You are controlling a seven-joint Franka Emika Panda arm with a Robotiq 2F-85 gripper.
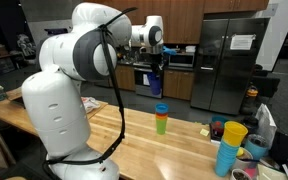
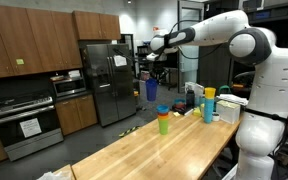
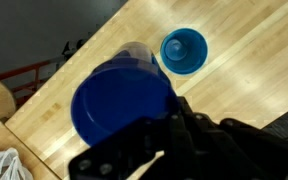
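- Gripper (image 1: 160,72) (image 2: 152,74): jaws closed, clamped on the blue cup (image 1: 161,86) (image 2: 152,90); fingers pointing down in both exterior views.
- In the wrist view, dark fingers (image 3: 154,135) gripping the near wall of the blue cup (image 3: 122,100); open mouth of the cup turned toward the camera, nothing visible inside.
- Blue cup held upright in the air, high above the table (image 1: 134,135) (image 2: 154,150), touching nothing but the gripper.
- Stack of cups (image 1: 162,118) (image 2: 164,120) upright on the table, below the held cup and well apart from it: blue on top, orange next, green at the bottom.
- In the wrist view, the same stack (image 3: 184,50) seen from above, to the right of the held cup and beyond it, on bare wood (image 3: 254,70).
- Yellow and blue cups (image 1: 229,145) (image 2: 209,105) stacked at the table edge, to the right of the first stack in both exterior views, among small clutter too blurred to name.
- Refrigerator (image 1: 229,60) (image 2: 104,75) against the far wall, behind the table.
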